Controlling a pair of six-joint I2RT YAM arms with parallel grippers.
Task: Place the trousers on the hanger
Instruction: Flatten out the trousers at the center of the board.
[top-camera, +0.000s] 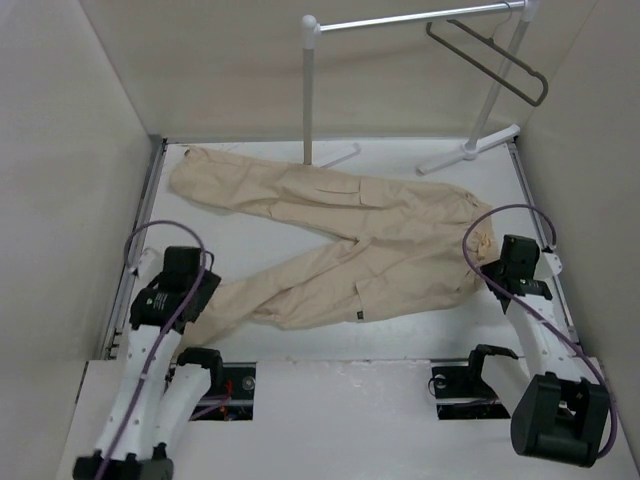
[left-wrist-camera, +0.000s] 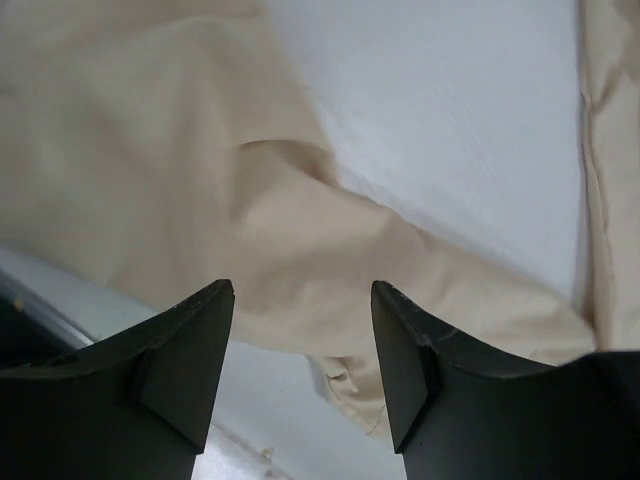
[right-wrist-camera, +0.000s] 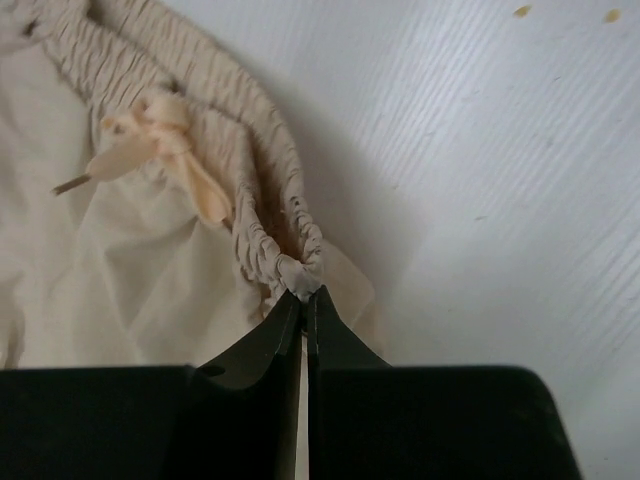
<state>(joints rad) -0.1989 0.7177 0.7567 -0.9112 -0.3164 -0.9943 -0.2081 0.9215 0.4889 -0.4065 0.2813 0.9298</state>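
Observation:
The beige trousers (top-camera: 340, 235) lie spread flat on the white table, legs reaching left, waistband at the right. The dark hanger (top-camera: 490, 57) hangs from the rack's rail at the top right. My left gripper (left-wrist-camera: 302, 300) is open just above the cuff end of the near leg (left-wrist-camera: 330, 260), with cloth showing between the fingers. My right gripper (right-wrist-camera: 304, 297) is shut on the elastic waistband (right-wrist-camera: 270, 240), next to the drawstring bow (right-wrist-camera: 160, 145). In the top view it (top-camera: 490, 270) sits at the waist's right edge.
A white tubular rack (top-camera: 310, 90) stands at the back with its feet (top-camera: 468, 150) on the table. Beige walls close in left and right. The table's near edge (left-wrist-camera: 60, 300) lies close under the left gripper.

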